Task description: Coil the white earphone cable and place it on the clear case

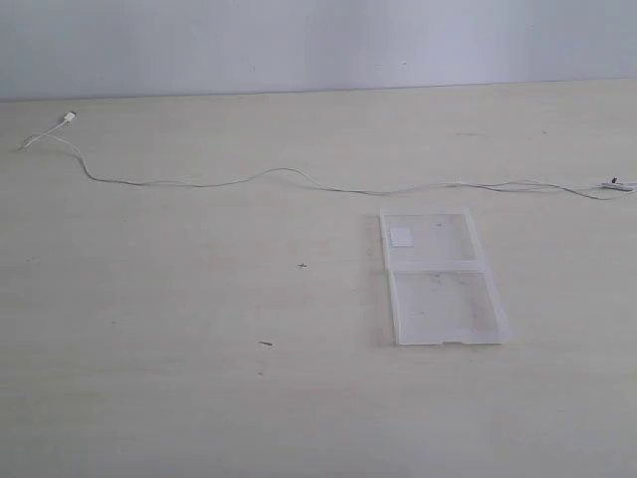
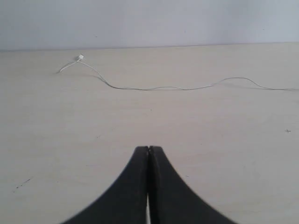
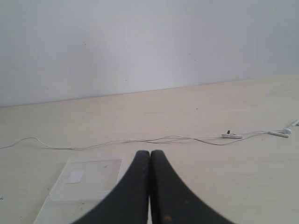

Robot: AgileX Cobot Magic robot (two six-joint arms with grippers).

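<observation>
The white earphone cable (image 1: 299,177) lies stretched across the table, its small plug (image 1: 68,119) at the far left and an inline remote (image 1: 619,184) at the right edge. The clear case (image 1: 438,279) lies open and flat just in front of the cable, right of centre, with a white sticker (image 1: 402,236) in its far half. Neither arm shows in the exterior view. My left gripper (image 2: 148,150) is shut and empty, well short of the cable (image 2: 177,88). My right gripper (image 3: 150,154) is shut and empty, beside the case (image 3: 88,179), with the cable (image 3: 163,138) and an earbud (image 3: 283,132) beyond it.
The pale wooden table (image 1: 179,339) runs back to a plain white wall (image 1: 318,40). A few small dark specks (image 1: 266,344) lie on the tabletop left of the case.
</observation>
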